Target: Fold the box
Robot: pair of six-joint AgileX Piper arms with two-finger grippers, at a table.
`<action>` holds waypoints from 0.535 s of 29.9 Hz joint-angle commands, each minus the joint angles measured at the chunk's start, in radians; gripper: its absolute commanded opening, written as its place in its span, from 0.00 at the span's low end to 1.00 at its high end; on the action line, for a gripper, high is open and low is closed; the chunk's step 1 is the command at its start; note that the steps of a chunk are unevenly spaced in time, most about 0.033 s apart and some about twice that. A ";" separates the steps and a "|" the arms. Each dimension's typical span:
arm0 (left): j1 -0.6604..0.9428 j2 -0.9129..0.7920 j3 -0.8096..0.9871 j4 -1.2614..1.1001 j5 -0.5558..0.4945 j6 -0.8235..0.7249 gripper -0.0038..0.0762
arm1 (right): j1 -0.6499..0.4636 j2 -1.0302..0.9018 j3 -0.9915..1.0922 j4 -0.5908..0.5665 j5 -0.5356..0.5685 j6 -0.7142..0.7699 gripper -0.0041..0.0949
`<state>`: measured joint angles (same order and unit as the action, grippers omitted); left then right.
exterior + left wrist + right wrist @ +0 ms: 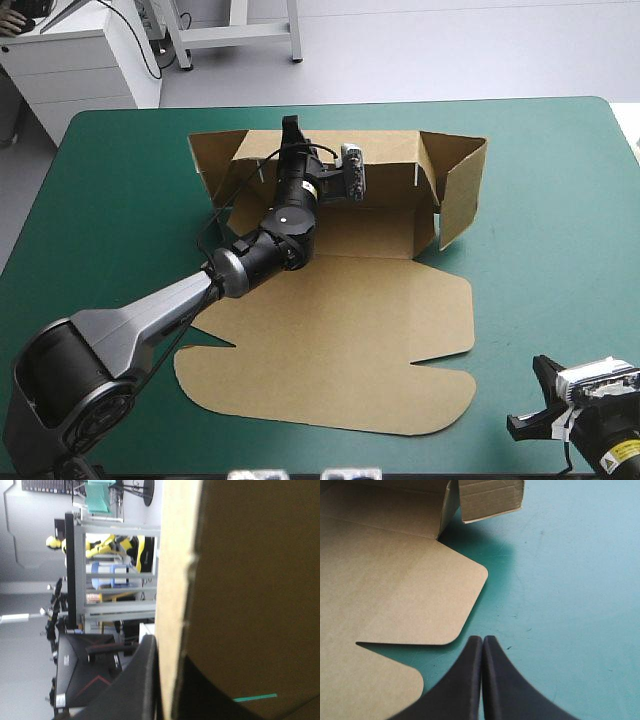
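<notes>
I am viewing the brown box [350, 235], which is lying around the middle of the desk [540, 270], on its teal-green cover. It is half formed. Its far part is standing with the walls raised, while the lid [330, 340] is lying flat toward the near edge, its rounded tabs spread on the cover. The far wall [390, 160] is standing upright. The right side wall [462, 190] is standing too, swung outward at an angle, and the left side wall [215, 160] is rising at the other end.

I am gripping the far wall's top edge with the left gripper [291, 128], whose arm is reaching across the lid from the near left corner. In the left wrist view its fingers [135, 690] are clenched on the board, one black finger on each side of the pale cut edge.

The right gripper [530, 400] is sitting near the desk's near right corner, apart from the box. In the right wrist view its fingers [460, 680] are pressing together into one point, grasping nothing, and pointing at the gap between two rounded lid tabs, near them but not touching.
</notes>
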<state>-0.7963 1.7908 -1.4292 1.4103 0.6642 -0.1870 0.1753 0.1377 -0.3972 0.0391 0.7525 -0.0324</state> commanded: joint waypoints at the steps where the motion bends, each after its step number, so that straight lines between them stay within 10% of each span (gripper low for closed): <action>1: -0.009 -0.055 -0.013 0.055 0.179 -0.058 0.04 | -0.004 0.016 -0.023 -0.004 -0.071 -0.003 0.02; 16: -0.041 -0.055 0.059 0.111 0.159 -0.080 0.04 | -0.004 0.016 -0.023 -0.006 -0.071 -0.001 0.02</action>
<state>-0.8288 1.7869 -1.3478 1.4503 0.8278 -0.2452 0.1753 0.1377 -0.3972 0.0372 0.7525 -0.0324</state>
